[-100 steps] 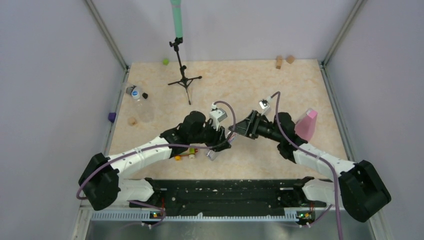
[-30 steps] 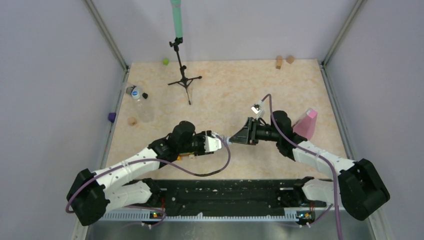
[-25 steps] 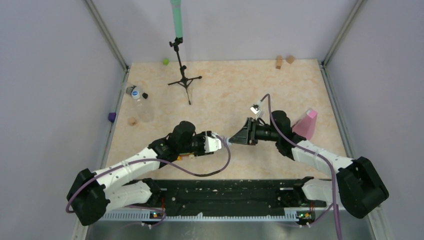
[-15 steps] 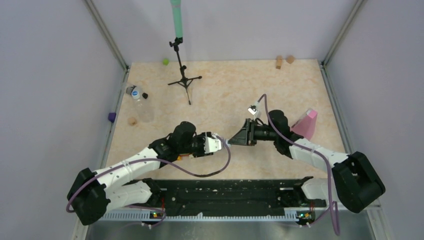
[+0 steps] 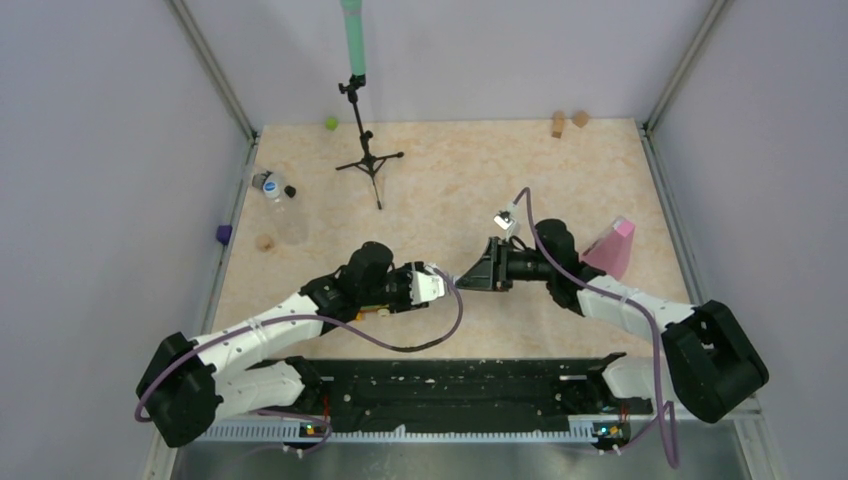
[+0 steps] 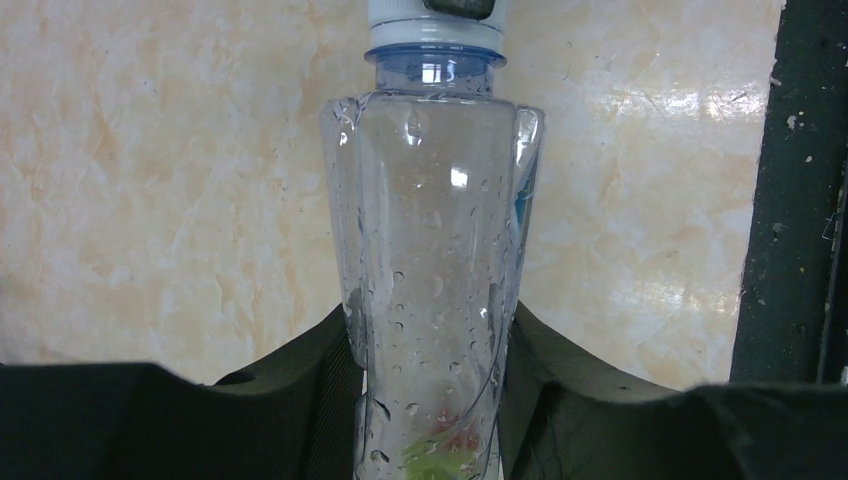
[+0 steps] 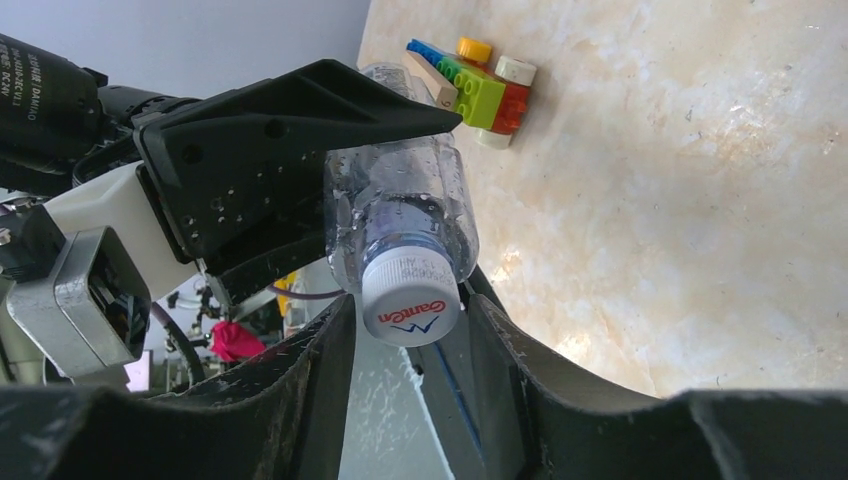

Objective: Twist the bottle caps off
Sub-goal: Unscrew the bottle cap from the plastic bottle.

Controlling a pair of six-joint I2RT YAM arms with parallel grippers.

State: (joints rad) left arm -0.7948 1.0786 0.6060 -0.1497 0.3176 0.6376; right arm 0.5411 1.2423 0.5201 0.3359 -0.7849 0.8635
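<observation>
My left gripper [image 6: 430,400] is shut on the body of a clear bottle [image 6: 435,250] wet with droplets, and holds it level above the table, neck toward the right arm. Its white cap [image 7: 410,300] sits on the neck between the fingers of my right gripper [image 7: 410,340], which stands open with a thin gap on each side of the cap. In the top view the two grippers meet tip to tip at mid-table, left [image 5: 440,283] and right [image 5: 463,279]. A second bottle [image 5: 285,215] stands at the far left, with a blue-and-white cap [image 5: 270,186] and a black cap [image 5: 290,191] beside it.
A pink wedge [image 5: 612,248] stands just behind the right forearm. A small black tripod [image 5: 368,160] stands at the back. Coloured toy bricks [image 7: 475,80] lie under the left arm. Small blocks sit near the walls: green [image 5: 331,124], tan [image 5: 558,124], purple [image 5: 223,234].
Since the oldest frame my left wrist has turned and dropped nearer the table front. Over the last second the right wrist has rolled a little and crept left; the left arm is still.
</observation>
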